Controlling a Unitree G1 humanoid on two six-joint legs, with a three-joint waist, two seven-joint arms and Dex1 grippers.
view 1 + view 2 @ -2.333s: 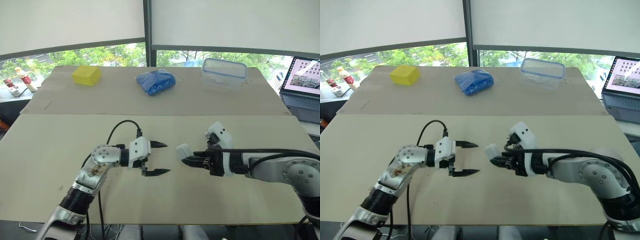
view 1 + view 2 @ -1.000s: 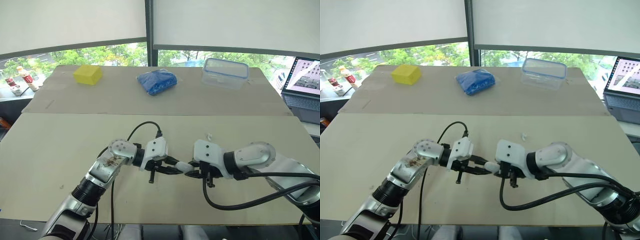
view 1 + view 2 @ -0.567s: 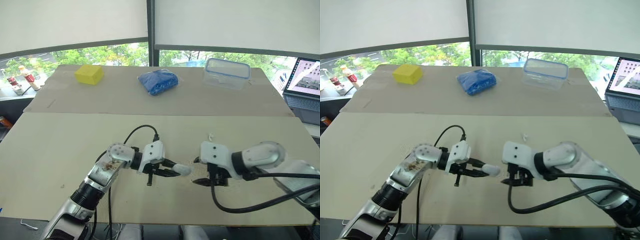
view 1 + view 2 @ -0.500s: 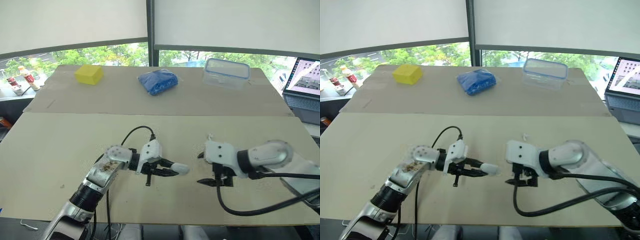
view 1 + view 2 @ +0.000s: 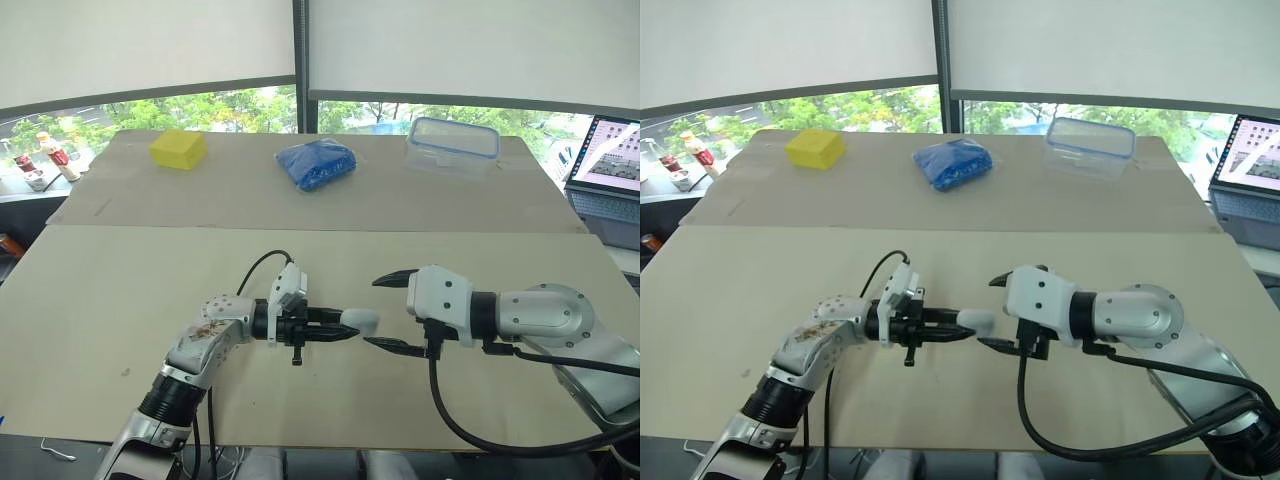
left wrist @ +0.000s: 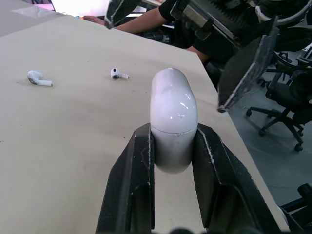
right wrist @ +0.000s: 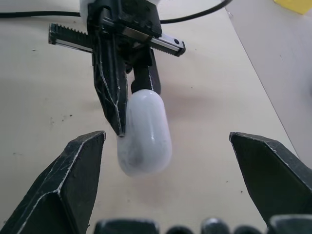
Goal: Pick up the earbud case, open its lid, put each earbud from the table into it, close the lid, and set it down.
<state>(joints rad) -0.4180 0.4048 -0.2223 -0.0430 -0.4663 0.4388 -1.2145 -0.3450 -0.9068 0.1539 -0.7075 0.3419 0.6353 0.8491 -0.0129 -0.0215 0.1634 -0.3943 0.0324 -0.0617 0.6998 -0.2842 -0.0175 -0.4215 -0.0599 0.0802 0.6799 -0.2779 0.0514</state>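
The white earbud case (image 5: 362, 320) hangs just above the near table, lid closed, pinched at one end by my left gripper (image 5: 345, 328), which is shut on it. In the left wrist view the case (image 6: 173, 122) stands up between the two black fingers (image 6: 139, 165). My right gripper (image 5: 386, 312) faces the case's free end, open wide, with one finger on either side and neither touching it; the right wrist view shows the case (image 7: 145, 131) between its spread fingertips. Two white earbuds (image 6: 39, 79) (image 6: 118, 74) lie apart on the table beyond the case.
On the far table stand a yellow sponge (image 5: 178, 148), a blue bag (image 5: 318, 163) and a clear lidded container (image 5: 450, 145). A laptop (image 5: 608, 150) is at the right edge, small bottles (image 5: 50, 155) at the far left. A seam (image 5: 150, 228) joins the two tables.
My right gripper let go of the case and opened wide, drew back to the right, then returned to face it. The left gripper kept hold of the case.
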